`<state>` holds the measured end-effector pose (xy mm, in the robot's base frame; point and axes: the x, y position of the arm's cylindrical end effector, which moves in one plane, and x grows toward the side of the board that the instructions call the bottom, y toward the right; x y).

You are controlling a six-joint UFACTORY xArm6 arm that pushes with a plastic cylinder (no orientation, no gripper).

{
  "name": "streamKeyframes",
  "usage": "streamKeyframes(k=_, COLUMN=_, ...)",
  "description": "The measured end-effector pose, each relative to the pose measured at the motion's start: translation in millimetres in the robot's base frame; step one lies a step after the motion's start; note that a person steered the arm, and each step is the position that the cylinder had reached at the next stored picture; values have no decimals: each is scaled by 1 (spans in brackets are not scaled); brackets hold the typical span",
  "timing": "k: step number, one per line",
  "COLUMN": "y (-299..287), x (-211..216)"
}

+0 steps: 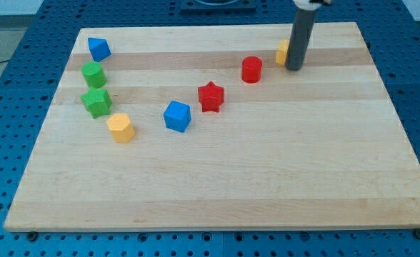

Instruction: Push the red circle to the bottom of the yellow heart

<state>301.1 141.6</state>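
Note:
The red circle (251, 69) stands on the wooden board in the upper middle-right of the view. The yellow hexagon (121, 127) lies far off at the left, below the green blocks. My tip (293, 68) rests on the board just to the right of the red circle, with a small gap between them. The rod hides most of the yellow heart (283, 51) behind it.
A red star (211, 96) and a blue cube (177, 116) lie between the red circle and the yellow hexagon. A green cylinder (93, 73), a green star (96, 101) and a blue block (98, 48) stand at the left. The board's (267, 178) top edge is near my tip.

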Motion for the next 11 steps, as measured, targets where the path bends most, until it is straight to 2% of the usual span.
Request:
streamKeyframes(k=1, y=-1, x=-27)
streamKeyframes(k=2, y=13, x=52)
streamKeyframes(k=3, y=-23, x=120)
streamKeyframes(k=4, y=-122, x=89)
streamKeyframes(k=5, y=-124, x=35)
streamKeyframes(k=6, y=-74, x=48)
streamKeyframes(k=7, y=-67, x=49)
streamKeyframes(k=8, y=-76, x=75)
streamKeyframes(k=9, y=-82, x=51)
streamKeyframes(k=11, y=-49, x=45)
